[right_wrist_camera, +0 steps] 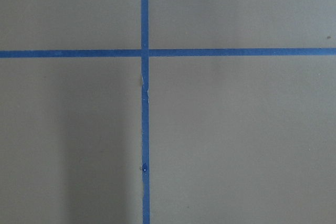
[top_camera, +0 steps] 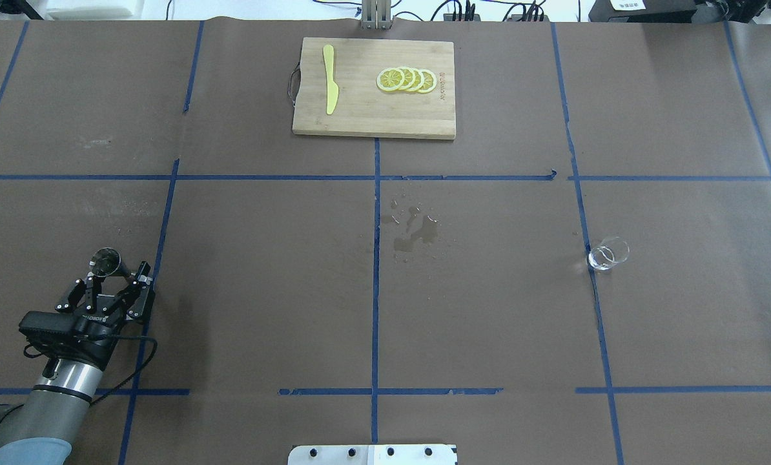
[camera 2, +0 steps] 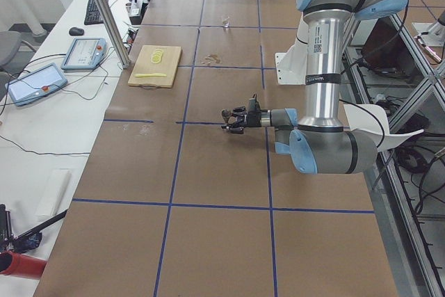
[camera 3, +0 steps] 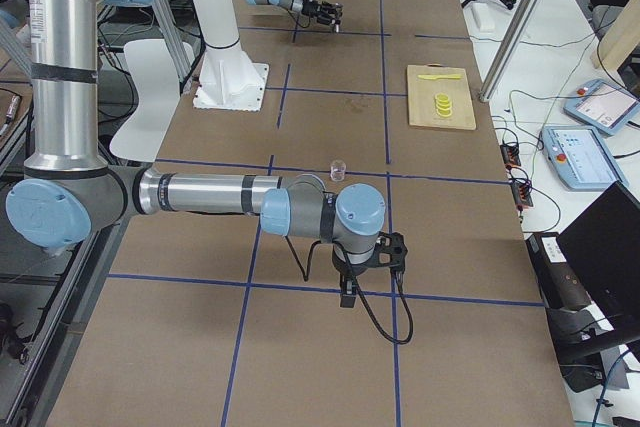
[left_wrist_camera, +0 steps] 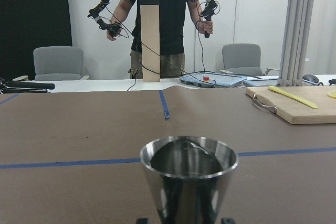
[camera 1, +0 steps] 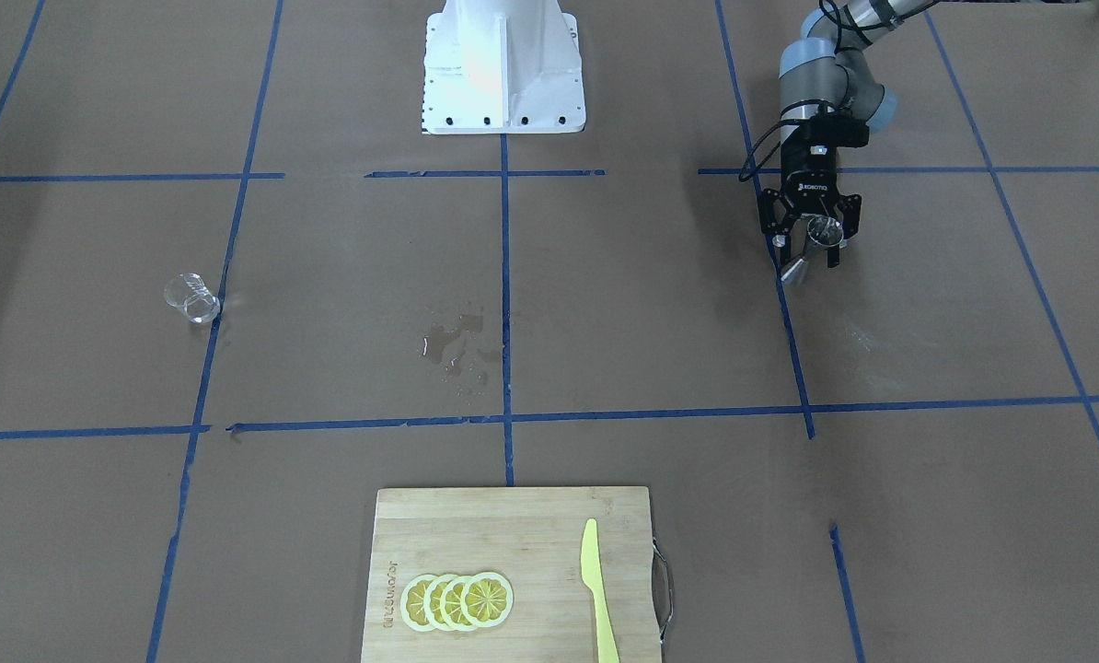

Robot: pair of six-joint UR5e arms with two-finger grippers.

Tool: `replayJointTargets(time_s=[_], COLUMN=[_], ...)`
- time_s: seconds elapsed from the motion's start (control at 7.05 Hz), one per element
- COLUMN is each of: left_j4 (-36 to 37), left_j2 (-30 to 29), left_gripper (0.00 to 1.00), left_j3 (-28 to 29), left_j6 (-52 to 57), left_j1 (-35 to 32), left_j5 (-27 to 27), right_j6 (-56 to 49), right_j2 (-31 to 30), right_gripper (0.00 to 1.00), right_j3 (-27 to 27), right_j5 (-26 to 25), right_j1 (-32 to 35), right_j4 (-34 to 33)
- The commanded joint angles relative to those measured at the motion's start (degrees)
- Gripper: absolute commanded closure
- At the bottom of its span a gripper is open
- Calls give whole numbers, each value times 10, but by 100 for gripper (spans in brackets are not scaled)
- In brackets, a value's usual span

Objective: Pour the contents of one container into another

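The steel jigger (camera 1: 821, 232) stands upright near the robot's left end of the table, and its open cup fills the left wrist view (left_wrist_camera: 189, 182). My left gripper (camera 1: 807, 258) lies level and low, open, with a finger on each side of the jigger (top_camera: 104, 261) and a small gap showing. The clear glass tumbler (camera 1: 190, 297) stands alone far over on the robot's right side (top_camera: 608, 253); I cannot make out any contents. My right gripper (camera 3: 365, 259) points down at bare taped paper, well short of the glass; it is open.
A wet patch (camera 1: 457, 350) marks the table's middle. A wooden cutting board (camera 1: 513, 534) at the far edge carries lemon slices (camera 1: 457, 601) and a yellow knife (camera 1: 597, 589). The robot base (camera 1: 503, 64) stands at the near edge. An operator (left_wrist_camera: 157, 19) stands beyond the table.
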Motion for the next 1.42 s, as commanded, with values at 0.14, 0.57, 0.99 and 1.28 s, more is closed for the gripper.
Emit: replayJointTargets(time_s=[0.14,0.57,0.99,1.28], left_j4=[-4,-42,-194,-276], left_j2=[1,22,34,31], left_gripper=[0,0,0,1], left_j3=[-15,-45,-73,-120], left_j6=[-2,1,162,293], left_j1=[-1,-3,-4,-4], left_j5=[5,15,45,36], right_j6=[0,1,1,1], right_j2=[0,1,2,3], right_gripper=[0,0,0,0], right_j3=[0,1,1,1], right_j5=[0,0,0,0], right_j1=[1,1,2,2], right_j4=[0,0,0,0])
